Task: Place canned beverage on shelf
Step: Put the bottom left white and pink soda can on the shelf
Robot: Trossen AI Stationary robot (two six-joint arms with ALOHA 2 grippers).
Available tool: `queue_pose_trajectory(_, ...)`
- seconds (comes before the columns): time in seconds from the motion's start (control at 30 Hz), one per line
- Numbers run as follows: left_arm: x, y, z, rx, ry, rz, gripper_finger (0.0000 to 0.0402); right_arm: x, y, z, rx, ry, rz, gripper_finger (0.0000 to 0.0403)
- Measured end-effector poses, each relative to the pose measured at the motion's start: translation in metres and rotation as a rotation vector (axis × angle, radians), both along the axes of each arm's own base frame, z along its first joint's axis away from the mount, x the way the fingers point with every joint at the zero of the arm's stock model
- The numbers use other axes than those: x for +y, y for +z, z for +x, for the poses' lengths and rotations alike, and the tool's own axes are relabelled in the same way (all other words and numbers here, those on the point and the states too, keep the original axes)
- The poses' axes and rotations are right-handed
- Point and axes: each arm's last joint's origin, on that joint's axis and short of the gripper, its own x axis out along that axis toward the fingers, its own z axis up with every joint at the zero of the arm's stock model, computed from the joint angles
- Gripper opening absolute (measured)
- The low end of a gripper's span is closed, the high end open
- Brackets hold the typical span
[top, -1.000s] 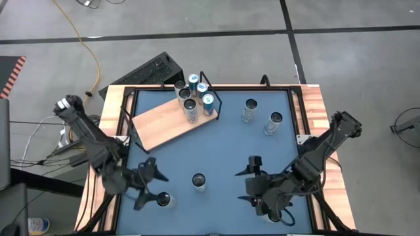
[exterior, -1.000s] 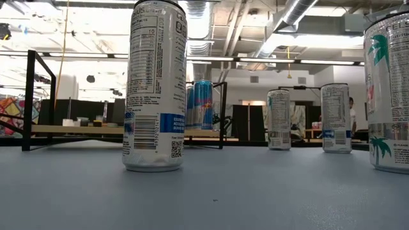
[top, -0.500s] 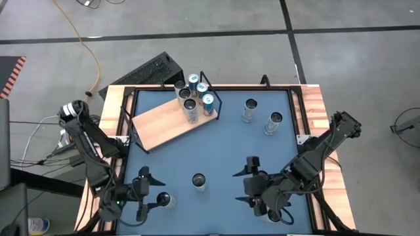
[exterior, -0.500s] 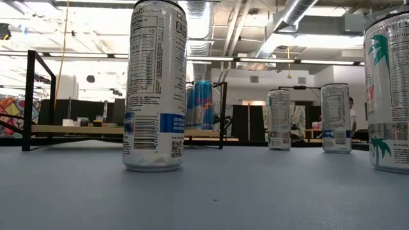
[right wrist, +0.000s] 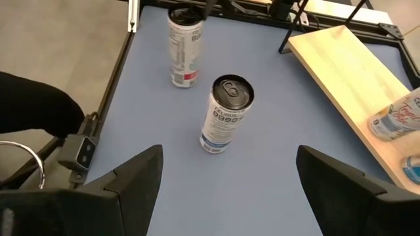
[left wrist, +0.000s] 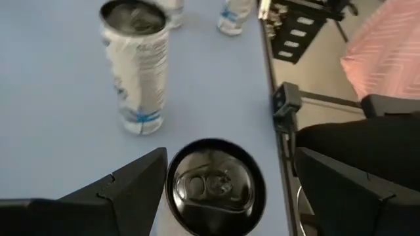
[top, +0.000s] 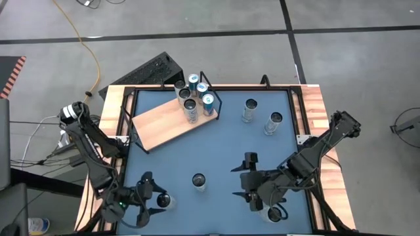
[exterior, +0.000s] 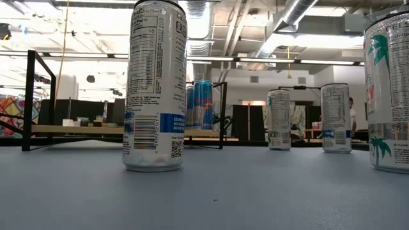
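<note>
A silver can (top: 163,201) stands near the table's front left. My left gripper (top: 152,195) is open, with one finger on each side of this can; the left wrist view shows its dark top (left wrist: 215,185) between the fingers (left wrist: 125,190). A second can (top: 199,181) stands at the middle front. My right gripper (top: 241,176) is open and empty to that can's right, facing it (right wrist: 226,115). The pale-wood shelf (top: 157,124) lies at the back left, with several cans (top: 193,98) by its black wire frame.
Two cans (top: 249,108) (top: 274,121) stand at the back right. Another can (top: 275,213) stands under the right arm at the front. The low view shows a tall can (exterior: 155,86) close by and the shelf (exterior: 96,131) behind it. Wooden rails border the blue tabletop (top: 230,144).
My left gripper has drawn back toward the front left and now straddles the front-left can. My right gripper has shifted slightly left, uncovering a can beneath the arm.
</note>
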Motion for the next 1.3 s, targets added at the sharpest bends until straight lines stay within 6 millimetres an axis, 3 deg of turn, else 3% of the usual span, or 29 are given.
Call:
queue_pose_trajectory(0.37,0.005,-0.006,-0.006,0.017,0.025,0.135,0.0318,0.000,0.000,0.000,0.001,-0.002,0.001,0.0334)
queue_pose_trajectory(0.5,0.006,-0.007,-0.005,0.017,0.024,0.156,0.0318,-0.001,-0.009,0.001,0.021,-0.003,-0.010,0.0334)
queue_pose_trajectory(0.67,0.007,-0.007,-0.004,0.014,0.035,0.152,0.0318,-0.002,-0.022,0.001,0.060,0.013,-0.013,0.0334)
queue_pose_trajectory(1.07,0.005,0.000,-0.003,-0.006,0.044,0.153,0.0318,-0.002,-0.017,0.004,0.024,0.031,0.016,0.0334)
queue_pose_trajectory(1.3,0.005,0.000,-0.003,0.004,0.036,0.141,0.0318,0.001,-0.024,0.009,0.042,0.029,0.004,0.0334)
